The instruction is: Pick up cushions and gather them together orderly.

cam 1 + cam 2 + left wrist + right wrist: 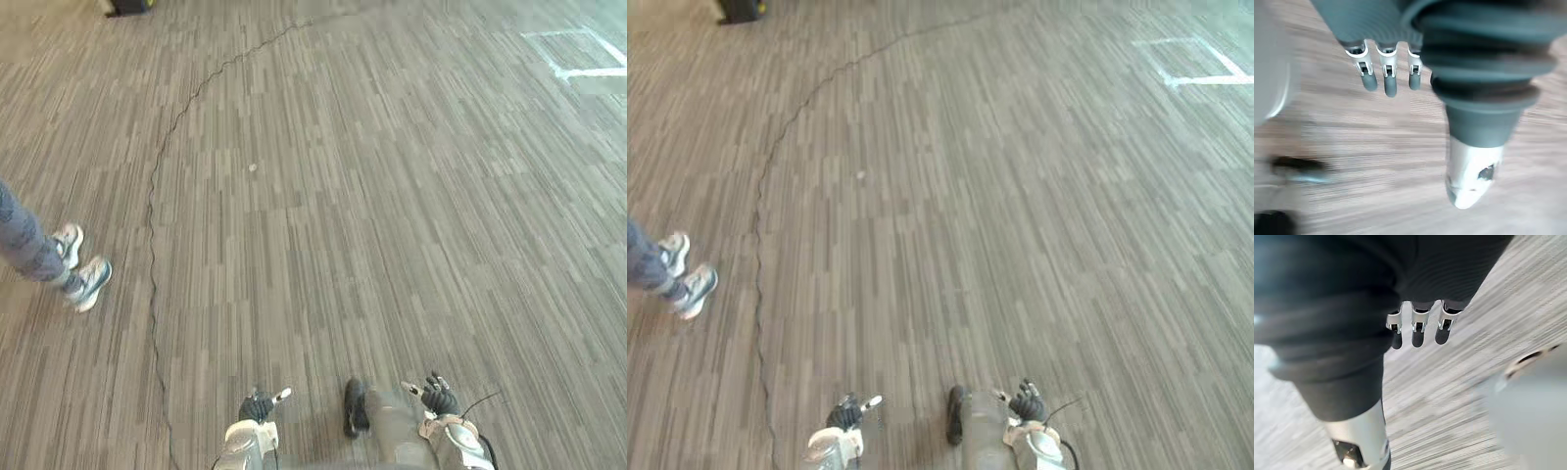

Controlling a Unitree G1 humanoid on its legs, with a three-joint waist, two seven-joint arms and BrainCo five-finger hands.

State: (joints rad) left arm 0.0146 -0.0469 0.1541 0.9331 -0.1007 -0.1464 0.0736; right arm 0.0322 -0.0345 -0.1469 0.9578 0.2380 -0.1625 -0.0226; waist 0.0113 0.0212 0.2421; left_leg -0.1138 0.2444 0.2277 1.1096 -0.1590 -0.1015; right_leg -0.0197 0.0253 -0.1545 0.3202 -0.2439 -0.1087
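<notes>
Carpet of grey-brown striped pile covers the floor. Low over it hang the left hand and the right hand, fingers straight and relaxed, both empty. A person's grey-and-white sneakers stand at the left, and white tape lines lie far right.

L hand w/ dark ribbed wrist cover, silver fingers w/ dark tips, silver thumb, R hand same build

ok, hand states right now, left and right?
Left hand: open, holding nothing.
Right hand: open, holding nothing.
</notes>
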